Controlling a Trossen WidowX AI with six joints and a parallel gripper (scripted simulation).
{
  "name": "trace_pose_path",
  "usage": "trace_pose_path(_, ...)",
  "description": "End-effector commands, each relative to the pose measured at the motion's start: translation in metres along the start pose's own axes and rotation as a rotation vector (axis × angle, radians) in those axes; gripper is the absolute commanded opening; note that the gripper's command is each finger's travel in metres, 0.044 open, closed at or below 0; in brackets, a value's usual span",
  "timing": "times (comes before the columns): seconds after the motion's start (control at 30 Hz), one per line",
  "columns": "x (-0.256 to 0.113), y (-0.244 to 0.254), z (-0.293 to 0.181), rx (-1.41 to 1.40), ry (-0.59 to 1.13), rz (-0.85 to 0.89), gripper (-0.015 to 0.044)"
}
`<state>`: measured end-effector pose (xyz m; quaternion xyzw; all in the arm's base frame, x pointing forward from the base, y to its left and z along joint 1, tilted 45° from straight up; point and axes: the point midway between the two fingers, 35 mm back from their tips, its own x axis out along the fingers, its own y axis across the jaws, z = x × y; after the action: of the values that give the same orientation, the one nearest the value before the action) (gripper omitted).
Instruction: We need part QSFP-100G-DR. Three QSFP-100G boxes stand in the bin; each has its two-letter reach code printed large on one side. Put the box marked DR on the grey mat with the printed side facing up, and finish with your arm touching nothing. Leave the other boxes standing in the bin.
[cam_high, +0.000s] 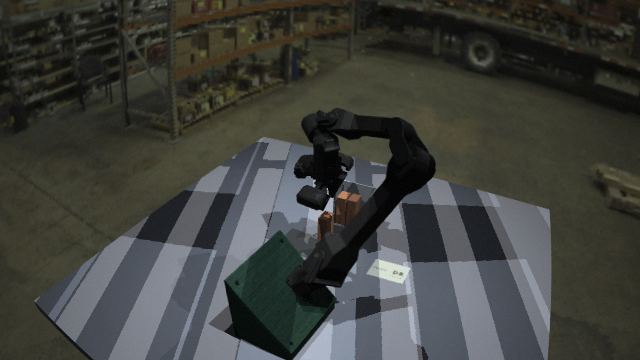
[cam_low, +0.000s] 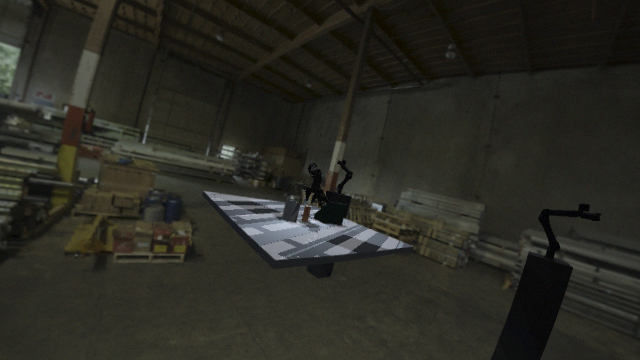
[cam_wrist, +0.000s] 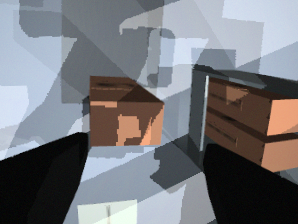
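Note:
My gripper (cam_high: 328, 192) (cam_wrist: 147, 148) is open and empty, above and beside an orange-brown box (cam_high: 325, 225) (cam_low: 305, 214) (cam_wrist: 125, 117). This box stands upright outside the bin. In the wrist view dark print shows on its far side, too foreshortened to read, and it lies nearer the left finger, with gaps to both. Two more boxes, one (cam_high: 342, 208) (cam_wrist: 285, 117) beside another (cam_high: 354, 210) (cam_wrist: 282, 152), stand in the grey bin (cam_low: 291, 209) (cam_wrist: 196, 107); their codes are unreadable. The grey mat cannot be told apart under the patterned light.
A pale card (cam_high: 389, 271) (cam_wrist: 95, 212) marked DR lies on the table (cam_high: 480, 270). A green wedge-shaped mount (cam_high: 272, 295) carries my arm's base. The bin wall stands close to the right finger in the wrist view. My forearm hides part of the bin in the top view.

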<state>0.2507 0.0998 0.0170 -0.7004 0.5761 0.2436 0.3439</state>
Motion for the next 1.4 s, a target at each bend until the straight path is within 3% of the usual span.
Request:
trace_pose_path(0.0,0.002,0.001,0.0,-0.002,0.004,0.009,0.0242)
trace_pose_path(0.23,0.002,0.001,0.0,-0.002,0.004,0.009,0.0242)
trace_pose_path(0.5,-0.02,-0.003,0.0,-0.002,0.006,0.007,0.044)
trace_pose_path(0.63,-0.02,-0.002,-0.002,0.007,-0.027,0.028,0.044)
trace_pose_path(1.2,-0.016,-0.007,-0.016,0.094,-0.446,0.144,0.044)
trace_pose_path(1.37,-0.016,-0.007,-0.016,0.098,-0.466,0.146,0.044)
